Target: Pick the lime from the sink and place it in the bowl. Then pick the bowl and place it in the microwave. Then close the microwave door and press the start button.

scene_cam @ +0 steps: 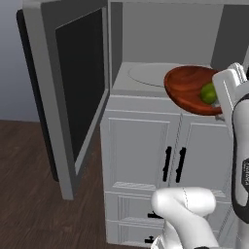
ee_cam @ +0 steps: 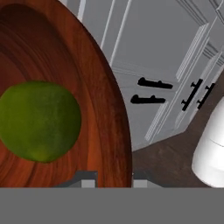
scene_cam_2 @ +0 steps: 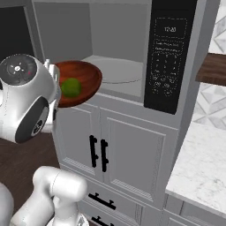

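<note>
- Closest to the hand camera, the gripper is clamped on the rim of the bowl, one dark tip on each side of the wooden edge.
- Inside the bowl, the lime lies against the inner slope on the side near the gripper.
- From the left base view, the bowl hangs tilted in the air at the front edge of the microwave opening, with the lime at its right side next to the white hand.
- From the right base view, the bowl sits partly over the front lip of the opening, short of the turntable.
- Below it stands a grey cabinet with two black handles.
- To the left, the microwave door stands swung wide open.
- Farther right, the keypad panel faces forward, and a marble counter lies beyond it.
</note>
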